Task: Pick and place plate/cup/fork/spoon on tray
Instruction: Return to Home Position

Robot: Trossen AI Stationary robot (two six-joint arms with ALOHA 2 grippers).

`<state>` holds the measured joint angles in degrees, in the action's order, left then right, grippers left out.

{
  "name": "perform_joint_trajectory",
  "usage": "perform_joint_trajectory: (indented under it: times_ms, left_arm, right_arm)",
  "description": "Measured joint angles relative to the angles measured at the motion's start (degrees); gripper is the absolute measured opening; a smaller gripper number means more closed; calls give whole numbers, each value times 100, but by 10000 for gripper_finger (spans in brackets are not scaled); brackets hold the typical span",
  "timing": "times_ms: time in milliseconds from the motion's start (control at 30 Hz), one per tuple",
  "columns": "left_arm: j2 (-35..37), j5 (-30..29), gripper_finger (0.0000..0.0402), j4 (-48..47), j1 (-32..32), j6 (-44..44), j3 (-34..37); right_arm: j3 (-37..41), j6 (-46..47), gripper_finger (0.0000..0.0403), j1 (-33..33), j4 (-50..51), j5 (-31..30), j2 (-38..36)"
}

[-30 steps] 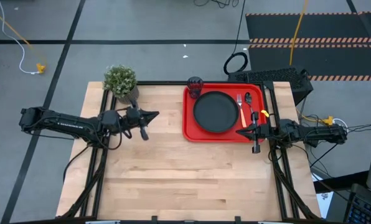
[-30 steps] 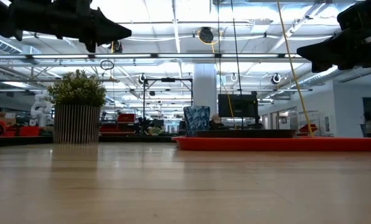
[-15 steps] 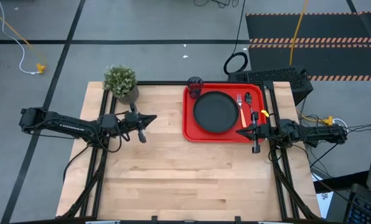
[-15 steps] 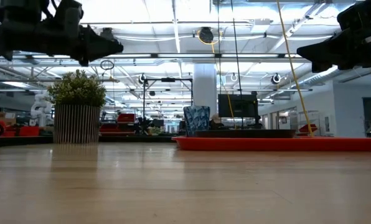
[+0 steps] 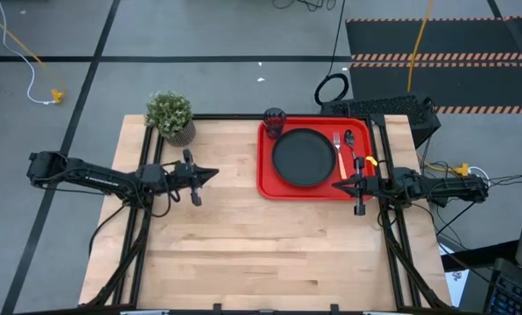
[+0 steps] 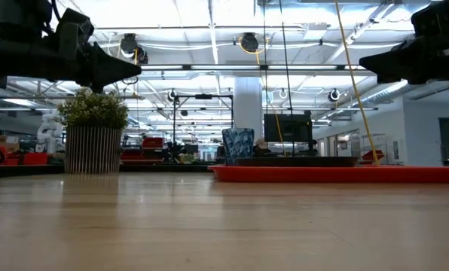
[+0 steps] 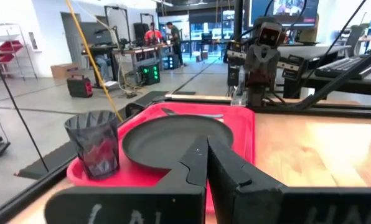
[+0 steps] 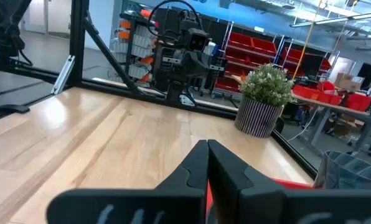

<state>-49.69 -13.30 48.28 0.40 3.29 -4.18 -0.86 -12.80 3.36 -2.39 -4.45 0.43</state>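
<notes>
The red tray (image 5: pixel 265 166) lies at the table's far right. On it rest the black plate (image 5: pixel 303 157), the dark cup (image 5: pixel 273 118) at its far left corner, the orange-handled fork (image 5: pixel 340 152) and the spoon (image 5: pixel 353 150). The plate (image 7: pixel 173 140) and cup (image 7: pixel 95 143) also show in the left wrist view. My left gripper (image 5: pixel 215 173) is shut and empty, above the table left of the tray. My right gripper (image 5: pixel 335 185) is shut and empty, above the tray's near right corner.
A potted green plant (image 5: pixel 171 115) stands at the table's far left corner. The wooden table's near half (image 5: pixel 261 254) is bare. People and shelves show in the room beyond the table.
My left gripper has drawn back toward the table's left edge and a little toward the near edge, away from the tray, and has come lower. It has stayed shut and empty.
</notes>
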Motion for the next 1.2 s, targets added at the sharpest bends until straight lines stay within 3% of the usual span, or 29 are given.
perform_joint_trajectory:
  times_ms: [233,567,833,1200]
  left_arm:
    - [0,-3,3,378,0,-185,366]
    - [0,-4,2,363,0,-133,365]
    - [0,-7,3,323,0,-59,365]
    - [0,3,2,557,146,0,364]
  right_arm:
    - [0,9,0,0,-8,0,0]
    - [0,21,0,0,-26,0,2]
    - [0,1074,0,0,-37,0,2]
    - [0,1106,0,2,-37,0,2]
